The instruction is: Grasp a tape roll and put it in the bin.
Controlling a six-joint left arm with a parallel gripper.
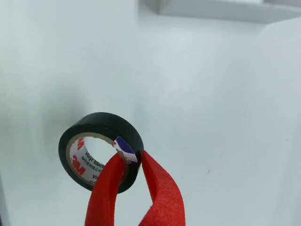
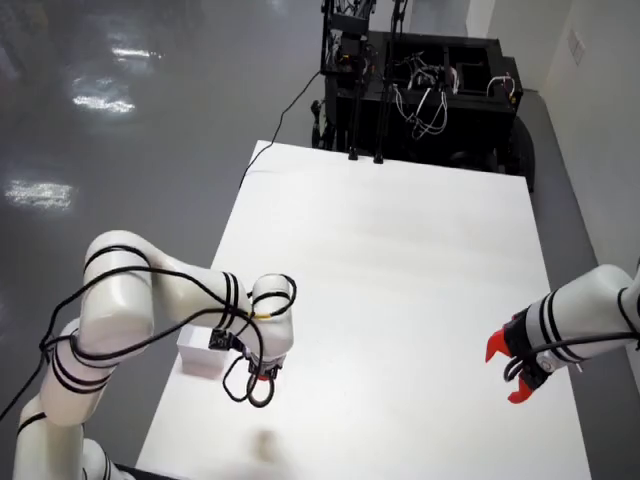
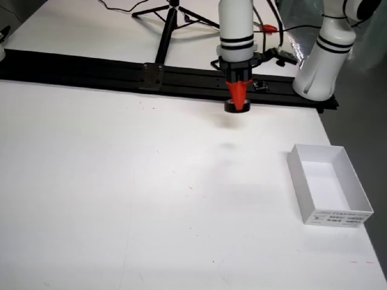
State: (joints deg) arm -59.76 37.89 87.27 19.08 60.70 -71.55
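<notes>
- A white table (image 3: pixel 121 193) carries everything.
- A black rail (image 3: pixel 91 71) runs along its far edge in the front view.
- A tripod (image 3: pixel 172 18) stands behind it.
- A black equipment rack (image 2: pixel 430 95) stands beyond the table's far end in the view from above.

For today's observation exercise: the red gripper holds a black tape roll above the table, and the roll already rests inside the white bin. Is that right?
Not quite. The gripper does hold the black tape roll above the table, but the side view shows the white bin empty, off to the right; the roll is not in it.
</notes>
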